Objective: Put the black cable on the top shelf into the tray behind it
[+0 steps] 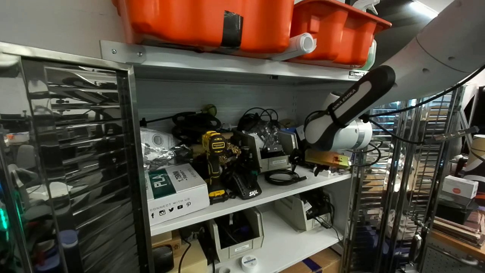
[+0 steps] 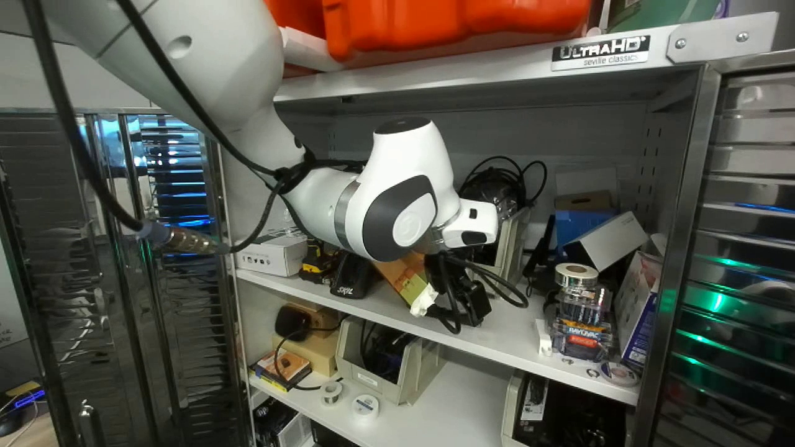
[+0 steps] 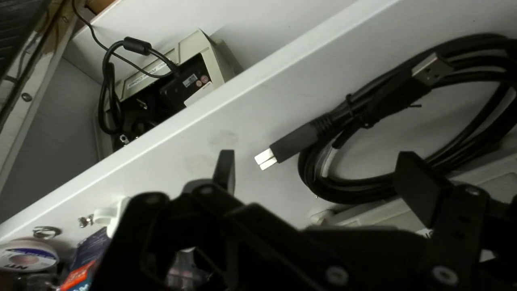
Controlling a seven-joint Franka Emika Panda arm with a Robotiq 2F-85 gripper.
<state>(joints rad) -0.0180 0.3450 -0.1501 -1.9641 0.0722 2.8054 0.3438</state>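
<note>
The black cable [image 1: 282,183] lies in a flat loop on the top shelf [image 1: 274,192]. The tray [image 1: 275,163], light grey-white and holding bagged items, stands right behind it. In the wrist view the cable [image 3: 391,95] shows its USB plugs, and the front of the tray [image 3: 387,212] is partly hidden by my gripper. My gripper [image 3: 321,176] is open and empty. Its right fingertip overlaps the cable's near side in the picture; I cannot tell if it touches. In an exterior view the gripper [image 1: 305,163] is just right of the cable. In an exterior view the arm hides the cable but shows the tray [image 2: 517,242].
Left of the cable stand a SKIL charger [image 1: 246,185], a yellow drill [image 1: 215,163] and a PLA box [image 1: 178,193]. A battery pack [image 2: 582,329] is at the shelf's other end. Orange bins [image 1: 212,26] sit on the board above. Below is a lower shelf with bins [image 1: 240,242].
</note>
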